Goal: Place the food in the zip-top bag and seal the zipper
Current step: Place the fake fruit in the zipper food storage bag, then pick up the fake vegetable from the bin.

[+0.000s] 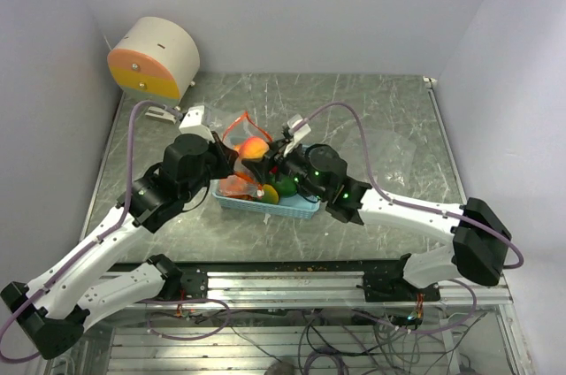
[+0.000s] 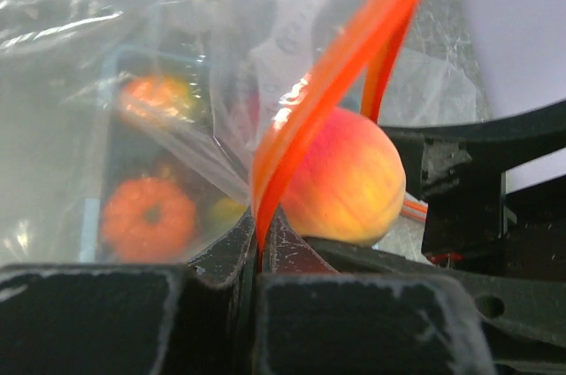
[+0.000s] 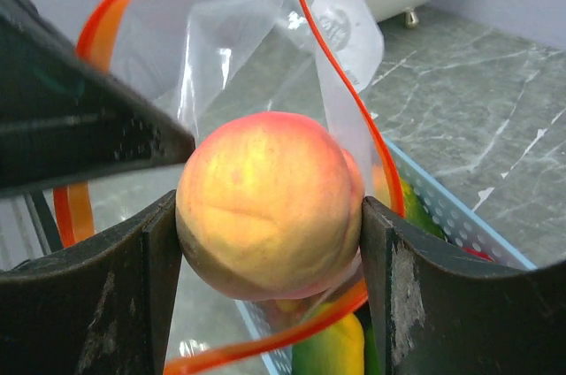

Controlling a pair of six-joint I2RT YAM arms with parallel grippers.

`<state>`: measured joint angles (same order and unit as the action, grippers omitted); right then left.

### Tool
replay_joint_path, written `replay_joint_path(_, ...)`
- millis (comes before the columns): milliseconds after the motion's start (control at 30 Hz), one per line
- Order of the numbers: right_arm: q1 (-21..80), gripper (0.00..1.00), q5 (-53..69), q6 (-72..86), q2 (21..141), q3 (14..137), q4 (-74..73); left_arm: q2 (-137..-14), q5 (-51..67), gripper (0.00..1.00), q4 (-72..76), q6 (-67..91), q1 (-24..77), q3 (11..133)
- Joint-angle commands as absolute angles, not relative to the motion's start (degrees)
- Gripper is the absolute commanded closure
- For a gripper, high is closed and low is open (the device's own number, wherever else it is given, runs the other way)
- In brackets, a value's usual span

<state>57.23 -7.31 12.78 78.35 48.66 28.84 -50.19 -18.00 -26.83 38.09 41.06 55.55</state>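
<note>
My left gripper is pressed together on the orange zipper rim of the clear bag and holds it up over the blue basket. My right gripper pinches the peach between both fingers, right at the bag's mouth. In the right wrist view the rim loops around the peach, but I cannot tell how far in it sits.

The two grippers are almost touching above the basket's left half, so I have very little room between them. Bare table stretches to the right and far side, closed in by walls on three sides. A round cream and orange drum fills the far left corner.

From above, my arms cover only part of the basket. Through the bag's film I make out an orange ribbed piece, blurred. A yellow-green piece is cut off at the bottom of the right wrist view.
</note>
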Motion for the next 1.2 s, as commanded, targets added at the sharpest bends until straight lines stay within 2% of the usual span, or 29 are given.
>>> replay_joint_path(0, 57.2, 0.64, -8.8, 13.6, 81.4, 53.3, 30.4, -50.2, -14.8, 0.93, -25.1, 38.7, 40.8, 54.7)
replay_joint_path(100, 57.4, 0.60, -9.0, 14.1, 81.6, 53.7, 31.1, -50.9, -14.3, 0.93, -25.0, 39.2, 40.8, 54.9)
replay_joint_path(167, 57.3, 0.51, -9.9, 13.8, 81.6, 54.6, 30.1, -51.0, -14.0, 0.93, -25.0, 39.4, 40.7, 54.8)
replay_joint_path(233, 57.4, 0.37, -10.5, 12.9, 82.4, 56.3, 27.4, -50.9, -14.3, 0.93, -25.3, 39.5, 40.8, 54.8)
replay_joint_path(333, 57.5, 0.03, -10.4, 12.2, 82.8, 56.8, 25.9, -50.3, -16.1, 0.93, -25.7, 39.6, 40.8, 54.6)
replay_joint_path(367, 57.5, 0.00, -10.3, 12.4, 82.7, 56.6, 25.7, -50.2, -16.5, 0.93, -25.5, 39.6, 40.8, 54.5)
replay_joint_path(733, 57.6, 0.00, -7.3, 12.6, 78.0, 54.9, 24.1, -52.4, -19.2, 0.93, -27.1, 39.2, 40.8, 55.4)
replay_joint_path(933, 57.6, 0.00, -4.7, 14.0, 68.9, 50.2, 25.3, -52.5, -28.5, 0.93, -35.0, 38.9, 40.8, 58.3)
replay_joint_path(1067, 57.5, 0.00, -10.7, 16.2, 64.7, 48.3, 23.4, -51.4, -37.0, 0.93, -43.3, 40.2, 40.8, 60.6)
replay_joint_path(1167, 57.5, 0.01, -17.2, 17.3, 66.8, 50.2, 17.4, -48.9, -43.1, 0.93, -49.6, 41.6, 40.8, 62.5)
